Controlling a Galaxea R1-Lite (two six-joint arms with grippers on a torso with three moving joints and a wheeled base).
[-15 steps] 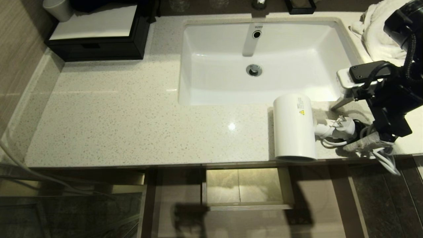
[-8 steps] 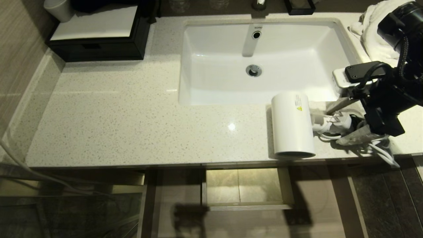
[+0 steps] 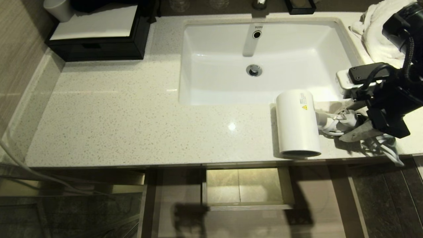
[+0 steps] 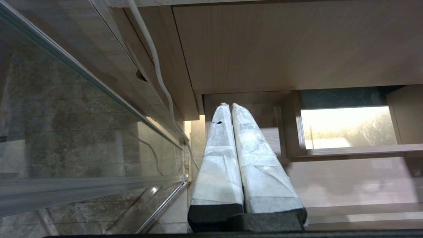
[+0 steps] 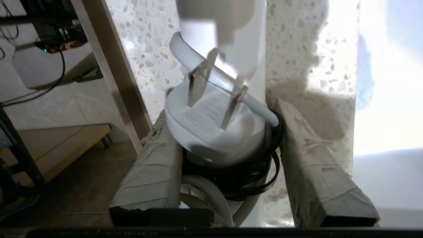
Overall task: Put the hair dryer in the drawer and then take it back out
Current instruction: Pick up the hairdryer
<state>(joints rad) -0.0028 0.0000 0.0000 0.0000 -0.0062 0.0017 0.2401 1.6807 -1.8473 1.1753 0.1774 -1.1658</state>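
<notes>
1. Below the worktop [image 3: 115, 129] edge, the drawer [image 3: 244, 206] stands pulled out, its floor showing a boxed rectangular opening; nothing lies in it.
2. Set into the worktop is a white sink [image 3: 264, 59], with a towel [image 3: 373, 33] bunched at its far right and a black box [image 3: 96, 36] at the far left.
3. Just in front of the sink lies the hair dryer [image 3: 297, 124], on its side near the worktop's front edge, barrel mouth facing the drawer, handle and coiled cord pointing right.
4. Around that handle end sits the right hand [image 5: 228, 165], its padded fingers about half apart, bracketing the handle, plug [image 5: 211, 129] and cord bundle; whether they grip firmly I cannot tell.
5. Down by the cabinet hangs the left hand [image 4: 231, 109], fingers pressed together, idle.
6. Judging by this, nearly everything is left: lift, place in drawer, take back out.
</notes>
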